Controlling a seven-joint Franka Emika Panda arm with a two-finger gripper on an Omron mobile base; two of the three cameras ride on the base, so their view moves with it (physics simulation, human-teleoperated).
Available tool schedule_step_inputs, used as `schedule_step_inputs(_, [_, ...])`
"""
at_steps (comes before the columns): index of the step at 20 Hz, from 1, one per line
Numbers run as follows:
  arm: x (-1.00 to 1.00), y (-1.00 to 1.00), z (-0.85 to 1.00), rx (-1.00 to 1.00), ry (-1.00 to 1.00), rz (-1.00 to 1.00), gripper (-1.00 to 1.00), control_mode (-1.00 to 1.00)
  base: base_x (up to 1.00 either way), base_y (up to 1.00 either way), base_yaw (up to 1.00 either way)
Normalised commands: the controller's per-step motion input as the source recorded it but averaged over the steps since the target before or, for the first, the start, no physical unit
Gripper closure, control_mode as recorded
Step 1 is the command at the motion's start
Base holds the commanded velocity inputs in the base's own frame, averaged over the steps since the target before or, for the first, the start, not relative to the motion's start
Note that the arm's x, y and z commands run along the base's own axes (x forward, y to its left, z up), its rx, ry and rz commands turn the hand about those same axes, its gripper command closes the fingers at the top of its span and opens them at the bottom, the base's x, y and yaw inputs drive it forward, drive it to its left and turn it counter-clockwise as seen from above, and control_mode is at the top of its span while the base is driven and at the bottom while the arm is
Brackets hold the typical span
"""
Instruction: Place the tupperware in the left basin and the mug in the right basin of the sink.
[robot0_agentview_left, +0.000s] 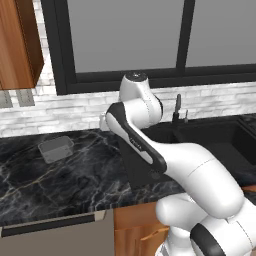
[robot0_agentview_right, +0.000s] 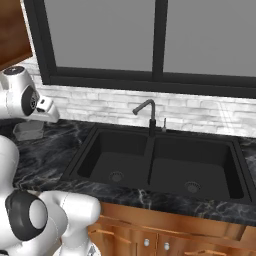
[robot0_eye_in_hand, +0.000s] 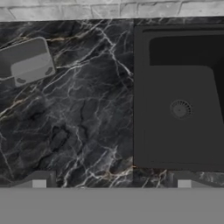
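At upper left of hand view, tupperware (robot0_eye_in_hand: 25, 62) sits on counter (robot0_eye_in_hand: 83, 118); gripper (robot0_eye_in_hand: 111, 181) wide open, empty, w/ left basin (robot0_eye_in_hand: 179, 109) at right.

Tupperware (robot0_agentview_left: 56, 148) on counter (robot0_agentview_left: 75, 175), well left of sink (robot0_agentview_right: 160, 162); left basin (robot0_agentview_right: 116, 161) beside right basin (robot0_agentview_right: 196, 170); faucet (robot0_agentview_right: 148, 116) behind divider.

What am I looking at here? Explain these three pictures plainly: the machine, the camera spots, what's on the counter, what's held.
The white arm is a robot in a simulated kitchen. Two cameras ride behind it, left and right; the third looks down from its hand, whose fingertips stand wide open, holding nothing. On the dark marble counter sits a translucent grey tupperware, left of the black two-basin sink with its gooseneck faucet. Both the left basin and the right basin are bare.
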Motion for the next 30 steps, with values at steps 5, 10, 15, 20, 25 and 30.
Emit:
schedule_step_inputs(5, [0.08, 0.25, -0.11, 0.00, 0.00, 0.00, -1.00, -1.00, 0.00, 0.00, 0.00])
schedule_step_inputs(10, [0.10, 0.19, -0.07, 0.03, 0.00, 0.00, -1.00, -1.00, 0.00, 0.00, 0.00])
schedule_step_inputs(15, [0.19, 0.15, -0.08, 0.05, 0.07, 0.00, -1.00, -1.00, 0.00, 0.00, 0.00])
schedule_step_inputs(20, [0.19, 0.21, -0.14, 0.05, 0.11, 0.00, -1.00, -1.00, 0.00, 0.00, 0.00])
schedule_step_inputs(25, [0.18, 0.24, -0.13, 0.00, 0.01, 0.00, -1.00, -1.00, 0.00, 0.00, 0.00])
schedule_step_inputs(30, [0.20, 0.17, -0.09, 0.00, 0.02, 0.00, -1.00, -1.00, 0.00, 0.00, 0.00])
